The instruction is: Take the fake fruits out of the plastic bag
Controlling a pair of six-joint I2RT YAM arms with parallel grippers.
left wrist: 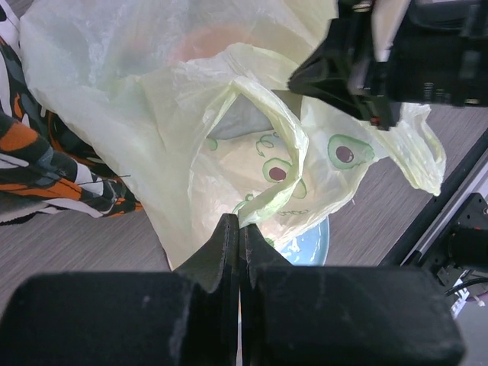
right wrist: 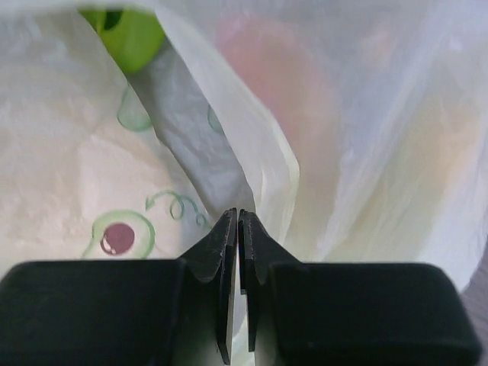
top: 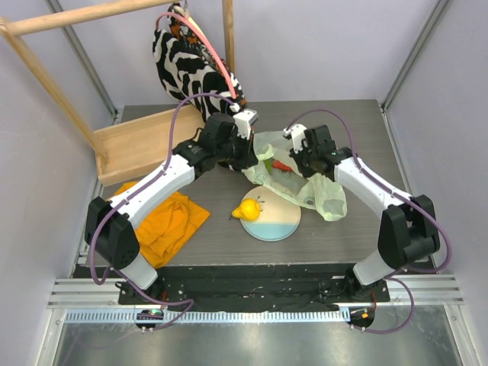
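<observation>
- Both my arms rise from their bases at the near edge and lean in toward each other, elbows out to either side and wrists meeting over the middle of the table.
- Near my left arm, an orange cloth lies crumpled on the table.
- Near centre sits the round plate, with the yellow pear on its left rim, already out of the bag.
- Just beyond, the plastic bag spreads over the plate's far edge and off to the right.
- A red fruit shows at the bag's mouth, between my two wrists.
- My left gripper is clenched, fingers pressed flat together. Their tips touch a fold of the bag, but I cannot tell whether any film is caught.
- My right gripper points down into the bag's opening, fingers drawn in to a thin slit. The bag's edge runs down to the tips, and I cannot tell whether it is pinched.
- Past those tips, a green fruit lies inside the bag.
- Far left stands a wooden tray; a zebra-patterned bag hangs behind it.
</observation>
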